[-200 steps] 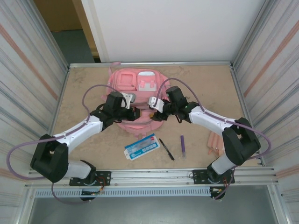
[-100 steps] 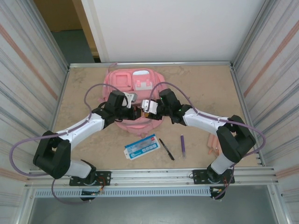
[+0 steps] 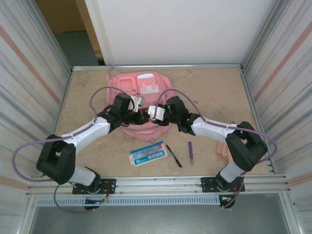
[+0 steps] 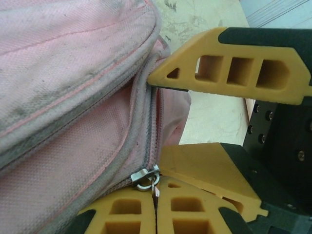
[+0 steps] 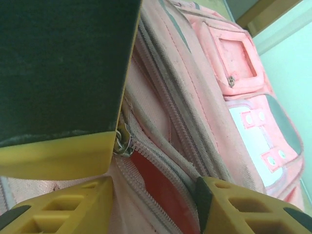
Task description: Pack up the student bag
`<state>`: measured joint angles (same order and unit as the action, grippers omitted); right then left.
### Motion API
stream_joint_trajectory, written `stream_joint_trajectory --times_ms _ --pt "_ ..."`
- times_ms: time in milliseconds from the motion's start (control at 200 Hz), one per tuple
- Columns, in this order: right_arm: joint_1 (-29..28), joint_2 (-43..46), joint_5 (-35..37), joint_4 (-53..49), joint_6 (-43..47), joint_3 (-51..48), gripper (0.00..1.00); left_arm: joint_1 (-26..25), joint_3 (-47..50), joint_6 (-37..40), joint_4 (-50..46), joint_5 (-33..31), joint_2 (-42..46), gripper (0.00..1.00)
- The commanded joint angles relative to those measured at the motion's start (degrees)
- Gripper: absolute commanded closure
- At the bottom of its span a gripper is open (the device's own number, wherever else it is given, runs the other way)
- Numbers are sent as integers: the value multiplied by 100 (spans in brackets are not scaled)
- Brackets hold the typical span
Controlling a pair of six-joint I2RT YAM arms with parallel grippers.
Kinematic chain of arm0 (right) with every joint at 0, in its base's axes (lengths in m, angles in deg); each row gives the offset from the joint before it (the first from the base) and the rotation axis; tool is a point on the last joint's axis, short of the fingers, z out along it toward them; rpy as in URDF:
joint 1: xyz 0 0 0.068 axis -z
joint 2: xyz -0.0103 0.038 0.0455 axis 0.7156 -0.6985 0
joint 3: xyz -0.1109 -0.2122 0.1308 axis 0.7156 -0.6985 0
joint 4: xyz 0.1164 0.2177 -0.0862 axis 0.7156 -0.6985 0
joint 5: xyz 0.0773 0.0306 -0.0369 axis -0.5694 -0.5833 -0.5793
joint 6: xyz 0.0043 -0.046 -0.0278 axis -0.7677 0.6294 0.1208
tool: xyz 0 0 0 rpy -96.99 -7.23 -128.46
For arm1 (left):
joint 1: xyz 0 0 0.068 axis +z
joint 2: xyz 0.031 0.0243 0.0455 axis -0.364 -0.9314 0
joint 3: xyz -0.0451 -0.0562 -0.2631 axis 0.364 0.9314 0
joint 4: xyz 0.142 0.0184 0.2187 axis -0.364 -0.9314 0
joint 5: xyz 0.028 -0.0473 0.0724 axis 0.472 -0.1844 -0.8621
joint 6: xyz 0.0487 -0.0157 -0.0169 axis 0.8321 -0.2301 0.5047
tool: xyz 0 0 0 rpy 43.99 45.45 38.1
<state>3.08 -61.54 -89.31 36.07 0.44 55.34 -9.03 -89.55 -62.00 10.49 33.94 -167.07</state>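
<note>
Close to the arm bases, a blue and white box [image 3: 148, 153] is laid flat on the table [image 3: 214, 92]. Just to its right, a black pen [image 3: 173, 156] and a purple pen [image 3: 190, 151] are seen, a little apart from each other. Some pale pink things [image 3: 223, 150] are laid by the right arm, too small to be made out.

Farther back, the student bag [image 3: 127, 85] is laid flat in the middle of the table, toward the far edge, with its front pockets up. Both grippers are set at its near edge, side by side. The left gripper [image 4: 156, 200] is pressed together, and the little metal zip pull [image 4: 145, 177] is pinched between its fingertips. The right gripper [image 5: 155, 183] is held partway apart, and a fold of the bag beside the zip lies between its fingers. The zip is partly undone there, and red lining [image 5: 163, 195] is shown in the gap.

Farthest away, a white and pink patch [image 3: 150, 87] is seen on one front pocket.
</note>
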Motion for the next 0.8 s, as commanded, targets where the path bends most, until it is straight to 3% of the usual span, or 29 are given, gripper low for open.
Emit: stream_joint_trajectory --times_ms 0,125,266,291,351,521,631,792 --pt "-244 -132 112 819 243 -119 52 -243 -350 72 711 1255 133 100" --pt "-105 114 -144 823 170 -365 52 -176 -324 -117 886 1538 131 100" --pt "180 545 -731 571 90 -521 51 -128 -362 -101 689 1397 224 100" --pt "237 631 -840 557 87 -570 34 -96 -366 -121 679 1395 228 100" --pt "336 770 -905 618 86 -670 30 -49 -424 -127 569 1396 227 100" --pt "388 801 -1021 229 242 -506 36 -45 -503 -48 515 1566 204 100" --pt "378 717 -1235 51 187 -346 56 -39 -478 -27 475 1543 221 100" --pt "390 939 -1321 417 198 -610 56 1 -518 -21 370 1501 201 100"
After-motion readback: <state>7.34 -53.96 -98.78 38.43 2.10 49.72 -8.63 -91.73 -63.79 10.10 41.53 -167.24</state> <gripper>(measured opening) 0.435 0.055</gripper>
